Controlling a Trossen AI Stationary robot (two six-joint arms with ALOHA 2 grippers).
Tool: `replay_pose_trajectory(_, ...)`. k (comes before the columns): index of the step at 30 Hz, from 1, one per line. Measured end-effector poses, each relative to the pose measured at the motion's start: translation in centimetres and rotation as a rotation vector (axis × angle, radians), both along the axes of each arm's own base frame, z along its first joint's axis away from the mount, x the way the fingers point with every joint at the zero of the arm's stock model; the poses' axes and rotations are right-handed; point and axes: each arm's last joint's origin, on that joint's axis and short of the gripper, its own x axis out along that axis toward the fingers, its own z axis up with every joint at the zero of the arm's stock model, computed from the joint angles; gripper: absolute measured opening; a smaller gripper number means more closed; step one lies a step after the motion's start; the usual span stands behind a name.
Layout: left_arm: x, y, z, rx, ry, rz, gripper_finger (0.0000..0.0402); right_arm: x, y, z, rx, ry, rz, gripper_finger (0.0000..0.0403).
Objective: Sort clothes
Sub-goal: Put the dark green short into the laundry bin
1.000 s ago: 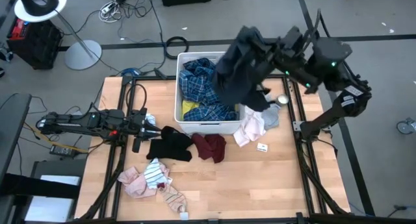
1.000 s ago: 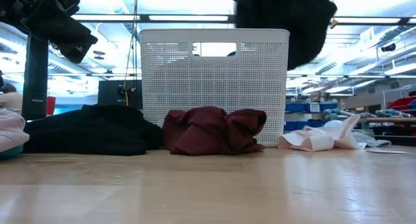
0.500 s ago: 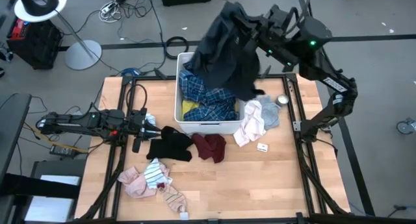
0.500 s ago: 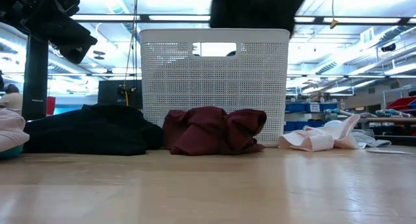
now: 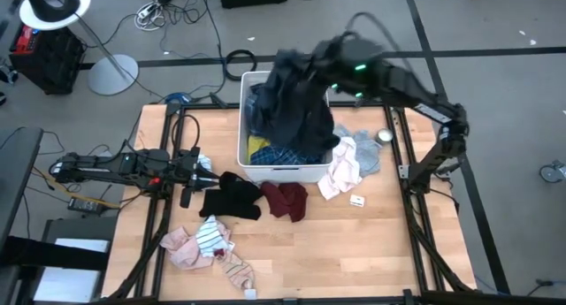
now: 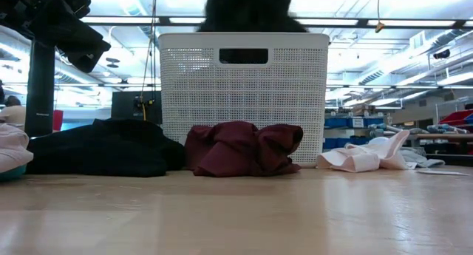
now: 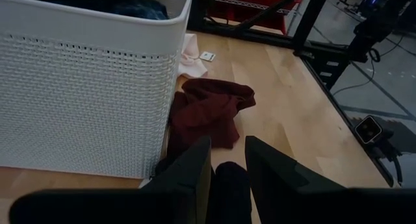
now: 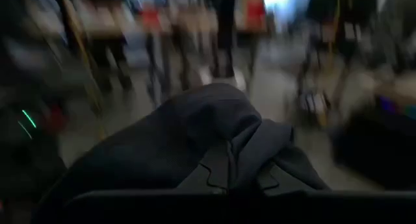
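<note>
My right gripper is high over the white slotted basket, shut on a dark garment. That garment hangs down over the blue plaid shirt and a yellow piece in the basket. In the low view the dark garment shows above the basket's rim. My left gripper waits open at the table's left, raised above the edge of a black garment that lies flat on the table. A maroon piece lies crumpled before the basket. My right gripper holds the dark garment by a bunched fold near its top; the cloth and blur hide the fingertips. The fingers reach in about level from the table's right side. The garment hangs slack below them, its lower end down in the basket.
White and pale pink pieces lie to the right of the basket, with a small card nearby. Pink and striped pieces lie near the front left. Bare wood spreads across the front right of the table.
My right gripper has swung toward the table's left and sunk a little, carrying the dark garment from beside the basket's right side to over the basket. The garment's lower end now hangs into the basket.
</note>
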Motion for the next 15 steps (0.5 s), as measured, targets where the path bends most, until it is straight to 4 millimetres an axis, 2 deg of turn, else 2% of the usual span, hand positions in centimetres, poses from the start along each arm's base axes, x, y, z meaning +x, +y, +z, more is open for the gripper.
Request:
replay_pose_trajectory(8, 0.0, 0.0, 0.0, -0.004, -0.001, 0.001, 0.0102, 6.3, -2.1, -9.3, 0.177, 0.409, -0.109, 0.0004)
replay_pose_trajectory(15, 0.0, 0.0, 0.0, -0.006, 0.003, 0.002, 0.0102, 9.9, -4.6, -18.3, 0.436, 0.707, -0.122, 0.0004)
